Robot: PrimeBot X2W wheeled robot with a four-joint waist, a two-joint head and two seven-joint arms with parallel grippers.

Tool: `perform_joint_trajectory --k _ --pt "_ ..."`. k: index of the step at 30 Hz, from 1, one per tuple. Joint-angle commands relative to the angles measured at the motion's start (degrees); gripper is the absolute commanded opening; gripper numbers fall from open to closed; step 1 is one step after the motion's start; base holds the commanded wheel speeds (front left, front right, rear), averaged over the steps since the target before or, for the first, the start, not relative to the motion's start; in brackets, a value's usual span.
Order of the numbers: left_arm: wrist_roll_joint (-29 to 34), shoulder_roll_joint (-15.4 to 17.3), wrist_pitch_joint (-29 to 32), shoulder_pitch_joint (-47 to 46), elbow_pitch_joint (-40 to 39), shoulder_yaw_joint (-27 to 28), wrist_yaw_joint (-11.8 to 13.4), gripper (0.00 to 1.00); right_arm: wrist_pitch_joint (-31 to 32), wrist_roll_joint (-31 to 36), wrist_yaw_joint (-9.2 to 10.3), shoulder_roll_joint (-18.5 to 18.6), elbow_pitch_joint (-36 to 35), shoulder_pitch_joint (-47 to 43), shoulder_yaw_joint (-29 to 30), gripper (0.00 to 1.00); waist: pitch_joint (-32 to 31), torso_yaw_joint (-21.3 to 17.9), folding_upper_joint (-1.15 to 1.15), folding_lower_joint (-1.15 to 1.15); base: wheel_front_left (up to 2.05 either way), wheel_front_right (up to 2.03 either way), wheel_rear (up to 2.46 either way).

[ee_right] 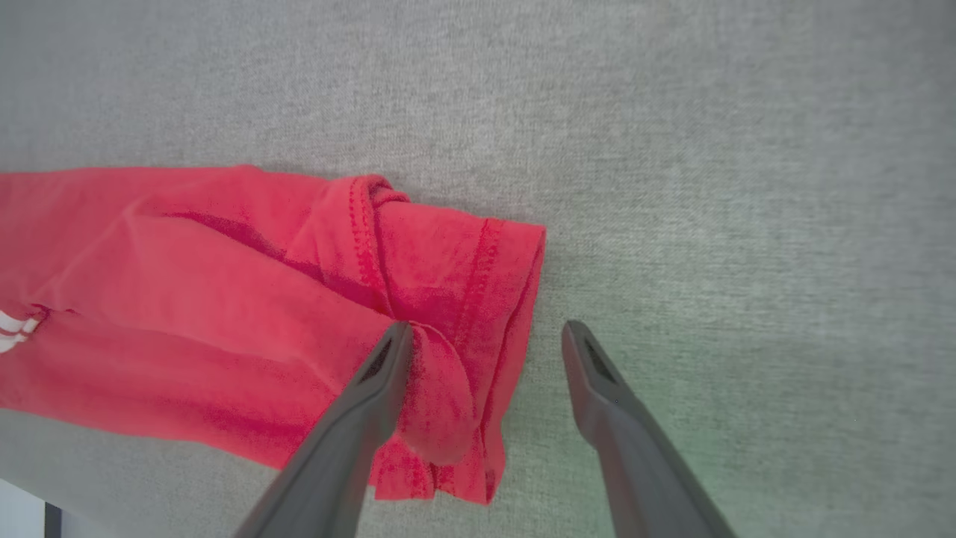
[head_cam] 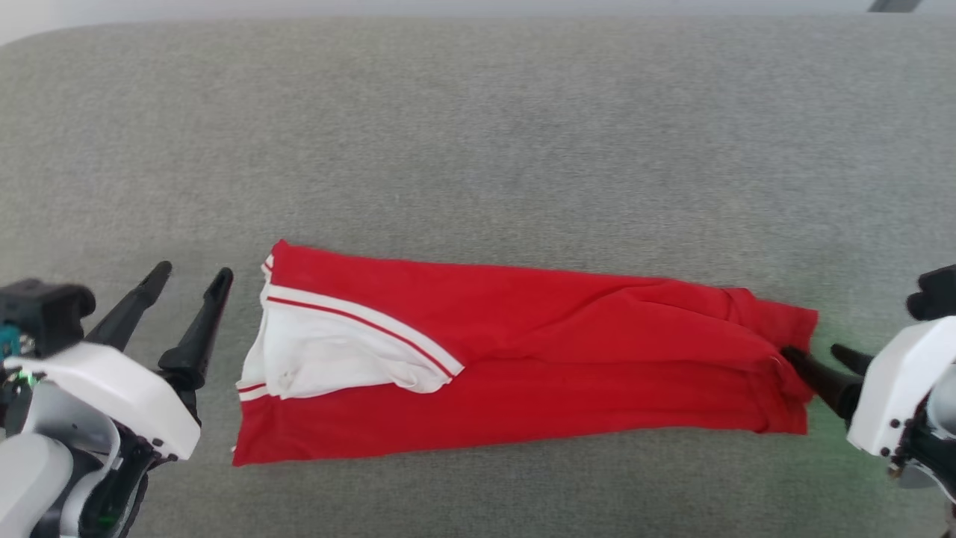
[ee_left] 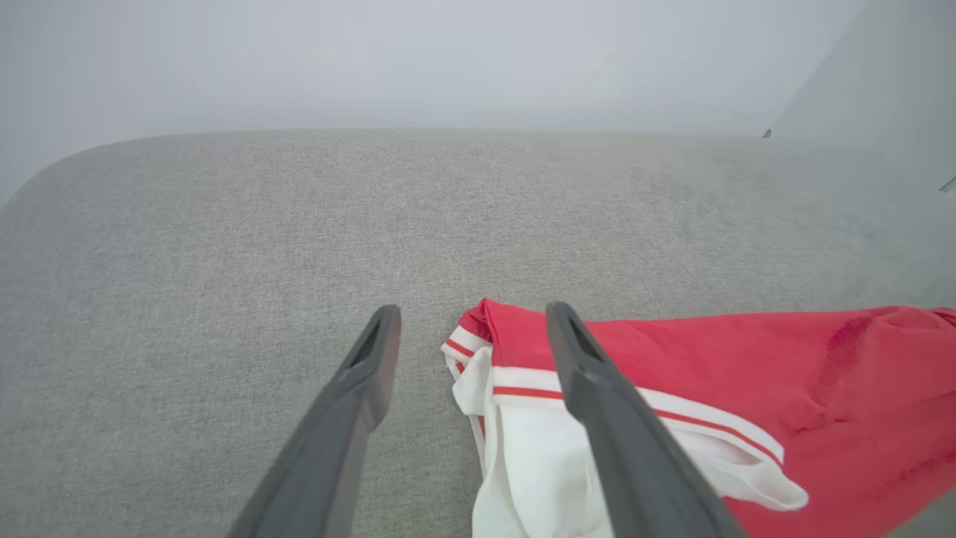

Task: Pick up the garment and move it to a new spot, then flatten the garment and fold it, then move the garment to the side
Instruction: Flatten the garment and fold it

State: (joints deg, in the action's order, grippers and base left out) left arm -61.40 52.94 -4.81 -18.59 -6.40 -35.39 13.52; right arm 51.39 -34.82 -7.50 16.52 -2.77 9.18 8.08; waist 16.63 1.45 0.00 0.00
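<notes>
The grey woven surface (head_cam: 478, 134) spreads under everything I see, running from 9 o'clock to 3 o'clock in my head view. Its rounded far edge is at 12 o'clock, with pale blur beyond it. A small dark shape (head_cam: 892, 6) sits past that edge at 2 o'clock; I cannot tell what it is.

The garment (head_cam: 538, 373) lies on this surface just below the middle of my head view. It is folded into a long red band reaching from 8 o'clock to 4 o'clock. Its lettering is not showing.

My left gripper (head_cam: 193, 271) is at 8 o'clock, just beside the garment's end and apart from it. Its fingers are spread wide with only grey cloth between them. In my left wrist view one finger (ee_left: 597, 388) crosses in front of the garment and hides part of it.

My right gripper (head_cam: 812, 350) is at 4 o'clock, also spread and gripping nothing. One finger (ee_right: 373, 388) touches a bunched red fold (ee_right: 441, 403) at the garment's end, and the other stands over bare grey surface.

The white sleeve part (head_cam: 321, 359) lies on top at the 8 o'clock end, edged by the striped trim (head_cam: 358, 317). The stitched hem (ee_right: 485, 284) closes the 4 o'clock end.
</notes>
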Motion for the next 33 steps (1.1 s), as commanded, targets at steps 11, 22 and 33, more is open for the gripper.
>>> perform_joint_trajectory --k 11,22,33 --pt "4.10 -6.48 -10.09 3.97 6.45 4.34 -1.09 1.00 1.84 -5.21 0.00 1.71 13.11 5.22 -10.86 0.25 0.76 3.64 0.00 0.00 0.00 0.00 0.00" --pt "14.57 -18.48 -10.45 13.25 7.47 19.66 -6.19 1.00 -0.02 -15.10 -0.12 7.51 11.30 8.03 -9.76 0.00 -0.97 4.71 0.00 0.00 0.00 0.00 0.00" --pt "23.88 -30.93 -10.46 20.06 7.31 31.60 -14.73 1.00 -1.17 -15.00 -0.10 13.32 13.61 7.27 -2.34 0.00 -3.22 3.23 0.00 0.00 0.00 0.00 0.00"
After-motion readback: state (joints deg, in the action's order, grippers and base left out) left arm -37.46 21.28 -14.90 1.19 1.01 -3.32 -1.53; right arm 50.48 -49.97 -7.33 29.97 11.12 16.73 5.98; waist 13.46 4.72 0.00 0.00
